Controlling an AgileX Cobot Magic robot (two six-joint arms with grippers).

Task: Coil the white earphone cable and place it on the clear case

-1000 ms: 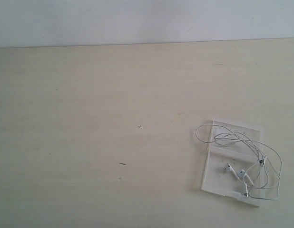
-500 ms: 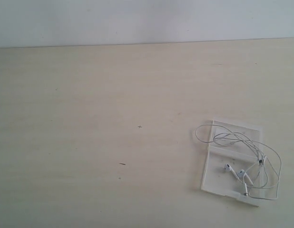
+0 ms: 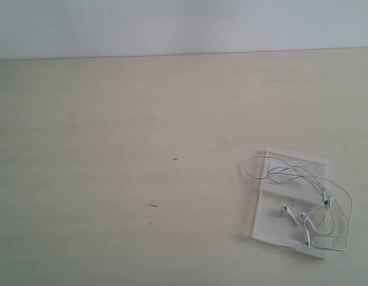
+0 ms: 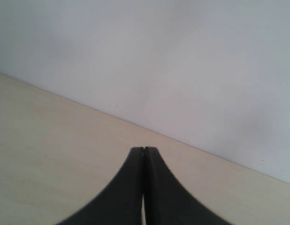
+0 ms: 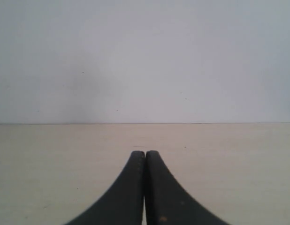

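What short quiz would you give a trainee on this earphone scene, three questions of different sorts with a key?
1. True or false: the white earphone cable lies on the clear case, with loops past its edges.
2. The left gripper and right gripper are: A) open, B) shut and empty, C) shut on the cable.
3. In the exterior view, on which side of the table is the case?
Key: 1 true; 2 B; 3 the right, toward the lower corner.
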